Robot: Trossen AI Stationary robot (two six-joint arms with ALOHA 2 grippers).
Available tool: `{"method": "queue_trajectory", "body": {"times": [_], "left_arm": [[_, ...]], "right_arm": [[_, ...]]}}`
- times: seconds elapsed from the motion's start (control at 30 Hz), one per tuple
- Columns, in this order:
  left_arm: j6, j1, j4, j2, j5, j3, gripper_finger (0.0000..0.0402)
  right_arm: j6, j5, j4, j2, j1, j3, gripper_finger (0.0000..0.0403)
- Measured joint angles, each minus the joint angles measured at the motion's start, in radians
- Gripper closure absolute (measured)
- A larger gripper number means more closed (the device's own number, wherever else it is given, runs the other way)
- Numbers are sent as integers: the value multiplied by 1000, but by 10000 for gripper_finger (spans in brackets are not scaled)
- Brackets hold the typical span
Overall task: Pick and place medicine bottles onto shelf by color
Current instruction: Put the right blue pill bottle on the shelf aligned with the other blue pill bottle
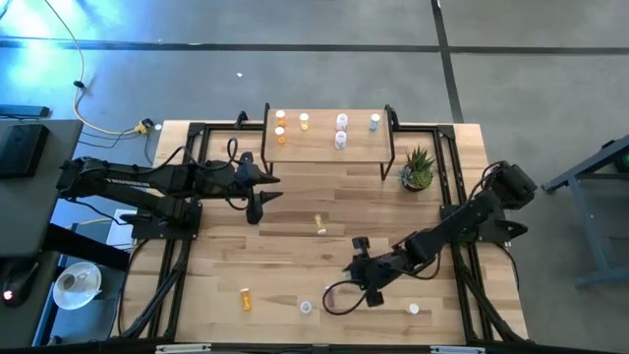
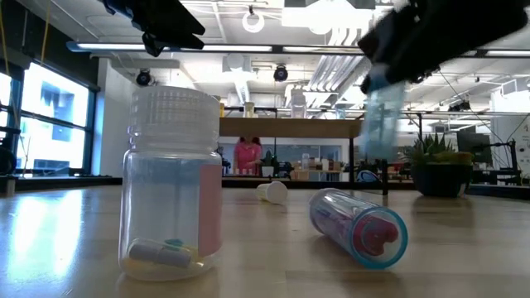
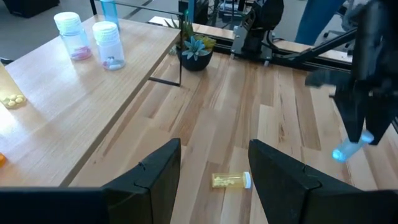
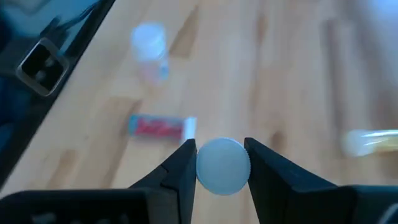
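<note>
My right gripper is shut on a pale blue bottle, held in the air above the table's near right part; the bottle also shows in the left wrist view. My left gripper is open and empty, above the table left of the middle, in front of the shelf. A yellow bottle lies on its side on the table beyond the left gripper's fingers. The shelf top carries orange bottles at its left, pinkish-white ones in the middle and a blue one at its right. My right gripper pinches the pale blue bottle at its white-capped end between its two fingers, one on each side of the round cap. The fingers come from above, pointing down. The bottle hangs below them, slightly tilted and lifted clear of the table.
On the near table are an orange bottle, a standing clear bottle, a pink-filled bottle on its side and a white bottle. A potted plant stands right of the shelf.
</note>
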Motion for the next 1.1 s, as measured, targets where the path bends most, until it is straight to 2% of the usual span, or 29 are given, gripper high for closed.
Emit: {"method": "queue_trajectory", "body": {"times": [0.33,0.5,0.67,0.83,0.93,1.1], "left_arm": [[0,0,-4,0,3,0,222],[0,0,-4,0,4,0,222],[1,0,-4,0,3,0,222],[1,0,-4,0,3,0,222],[1,0,-4,0,3,0,222],[1,0,-4,0,3,0,222]], "right_arm": [[-263,417,-1,-195,-59,0,293],[-360,548,2,-318,-133,0,293],[-434,558,12,-440,-248,0,293],[-432,555,6,-547,-399,0,293],[-399,521,-11,-596,-493,0,293],[-288,402,-81,-634,-656,0,293]]}}
